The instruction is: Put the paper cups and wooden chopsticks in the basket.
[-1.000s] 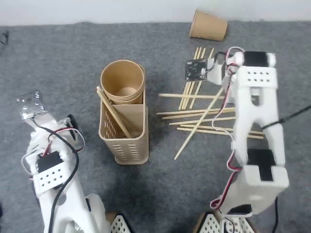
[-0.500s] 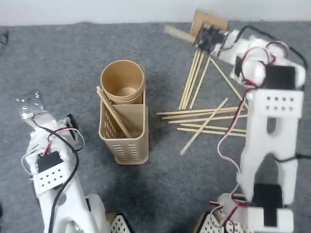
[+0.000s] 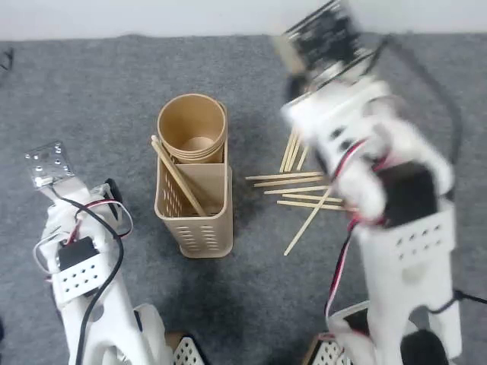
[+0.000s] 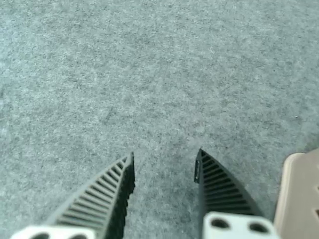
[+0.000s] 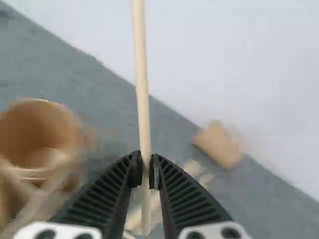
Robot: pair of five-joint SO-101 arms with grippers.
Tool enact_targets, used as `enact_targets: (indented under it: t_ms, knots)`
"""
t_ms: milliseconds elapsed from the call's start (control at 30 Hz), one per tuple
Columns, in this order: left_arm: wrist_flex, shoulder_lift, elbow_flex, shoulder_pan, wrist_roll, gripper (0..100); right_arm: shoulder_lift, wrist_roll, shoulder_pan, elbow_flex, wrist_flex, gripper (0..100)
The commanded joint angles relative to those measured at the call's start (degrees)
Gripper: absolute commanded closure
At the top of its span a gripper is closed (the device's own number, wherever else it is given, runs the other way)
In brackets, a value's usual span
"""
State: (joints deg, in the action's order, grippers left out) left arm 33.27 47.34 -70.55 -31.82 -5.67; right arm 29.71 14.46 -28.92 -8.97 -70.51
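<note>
Wooden chopstick clamped in right jaws, arm raised high.

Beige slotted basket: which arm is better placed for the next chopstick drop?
Right: its gripper is shut on a pale wooden chopstick; the left gripper is open, empty, beside the beige basket.

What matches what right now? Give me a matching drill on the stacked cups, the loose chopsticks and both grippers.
Things:
1. stacked paper cups
2. loose chopsticks
3. right gripper
4. left gripper

States:
a. jaws open over bare carpet
b. jaws shut on one chopstick
c. standing in the basket
d. lying on the carpet beside the basket

Pairs: 1-c, 2-d, 3-b, 4-a
</note>
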Motion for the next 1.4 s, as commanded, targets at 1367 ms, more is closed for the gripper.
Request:
enact_targets:
  t_ms: [1367]
  knots:
    - [-1.23,0.79,0.48,0.53,0.18,81,6.46,-2.64,-23.52,45.89,43.21,99.1]
